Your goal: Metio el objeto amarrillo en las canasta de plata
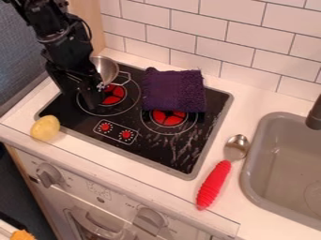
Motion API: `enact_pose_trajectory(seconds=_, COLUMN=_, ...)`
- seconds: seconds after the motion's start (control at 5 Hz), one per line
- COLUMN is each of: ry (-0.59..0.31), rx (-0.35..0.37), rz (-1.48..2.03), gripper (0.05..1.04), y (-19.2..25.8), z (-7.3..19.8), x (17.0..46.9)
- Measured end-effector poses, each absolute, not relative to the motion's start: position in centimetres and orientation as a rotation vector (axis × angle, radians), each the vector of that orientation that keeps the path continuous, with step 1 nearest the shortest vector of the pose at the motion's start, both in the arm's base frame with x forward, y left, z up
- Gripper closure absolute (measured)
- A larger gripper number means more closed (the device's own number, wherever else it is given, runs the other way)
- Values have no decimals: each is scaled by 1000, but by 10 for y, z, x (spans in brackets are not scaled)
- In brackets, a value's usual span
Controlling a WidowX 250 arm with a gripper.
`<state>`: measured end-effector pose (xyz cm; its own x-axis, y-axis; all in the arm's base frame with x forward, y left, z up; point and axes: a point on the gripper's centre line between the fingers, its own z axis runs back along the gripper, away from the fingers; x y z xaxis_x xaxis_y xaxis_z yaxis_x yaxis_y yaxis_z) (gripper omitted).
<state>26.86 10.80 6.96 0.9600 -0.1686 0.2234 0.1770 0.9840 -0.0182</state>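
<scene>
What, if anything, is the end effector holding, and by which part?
It cannot be told: the end effector hangs in front of the silver bowl, hiding any hold. The yellow object is not held; it lies on the counter.

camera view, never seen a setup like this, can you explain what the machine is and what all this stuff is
There is one picture, taken by a fixed camera looking down at a slant on a kitchen-like work surface. The black machine coming in from the upper left is a robot arm. Its gripper hangs over the left side of the black stove top, in front of a silver bowl-like container. I can't tell whether it holds anything.

A yellow object sits at the stove's near left corner. A purple cloth lies partly over the right burner. Right of the stove are a spoon with a red handle and a grey sink.
</scene>
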Motion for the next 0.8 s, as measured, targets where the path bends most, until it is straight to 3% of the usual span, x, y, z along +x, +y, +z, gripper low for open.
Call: enact_pose_trajectory(seconds=0.8, ry=-184, rx=-44, rz=-94, gripper=84, y=145, z=57, x=245)
